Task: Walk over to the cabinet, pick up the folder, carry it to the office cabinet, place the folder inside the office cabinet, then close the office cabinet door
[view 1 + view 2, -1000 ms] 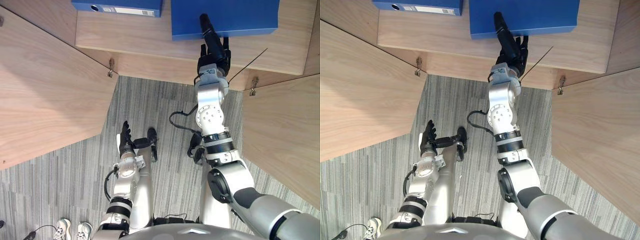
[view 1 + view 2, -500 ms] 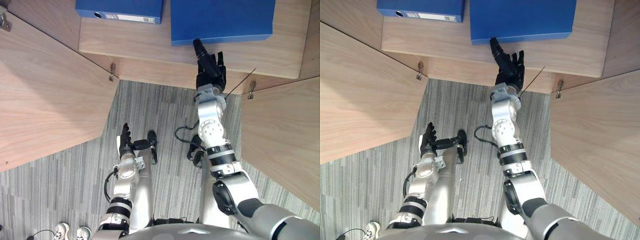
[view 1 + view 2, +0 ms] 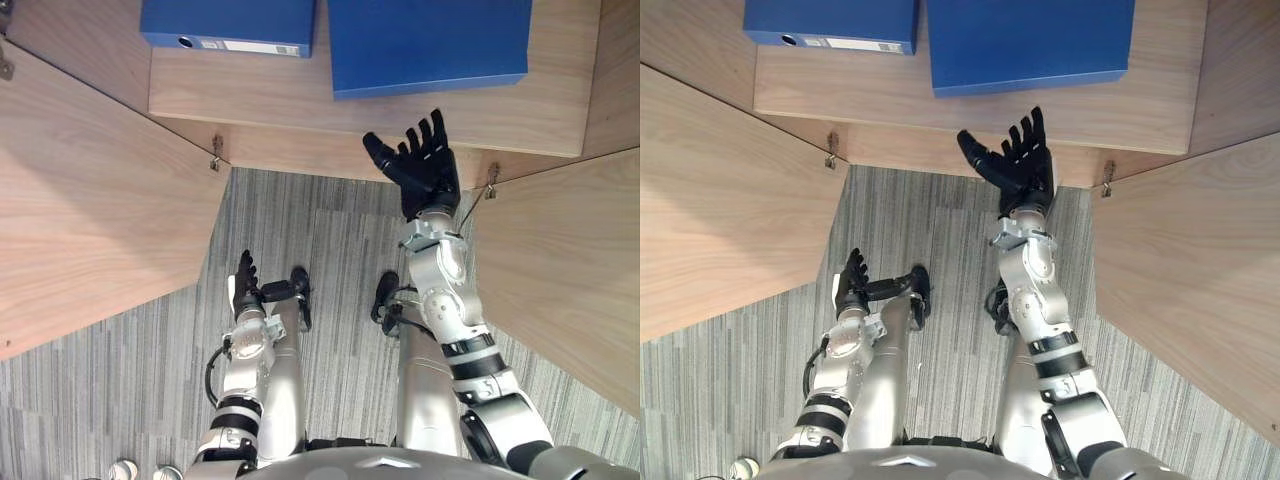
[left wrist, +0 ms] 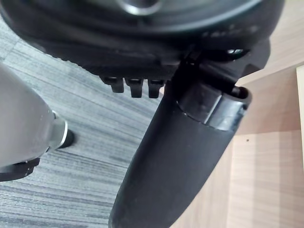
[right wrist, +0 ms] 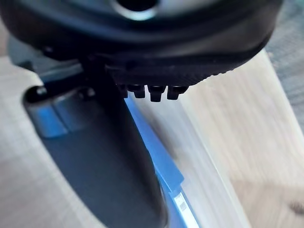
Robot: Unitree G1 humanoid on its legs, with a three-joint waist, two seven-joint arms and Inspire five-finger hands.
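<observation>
Cabinet shelf (image 3: 250,92) with blue folder (image 3: 428,45); right hand (image 3: 427,178) splayed empty nearby, left hand (image 3: 245,287) open.

Pretty clearly an office. A light wood-laminate cabinet (image 3: 300,150) is seen with both its doors (image 3: 90,200) swung wide open, and a flat blue folder (image 3: 425,45) and a blue lever-arch binder with a white spine label (image 3: 225,25) are kept on its shelf (image 3: 560,90). Grey striped carpet (image 3: 330,230) is laid underneath, the usual office kind.
</observation>
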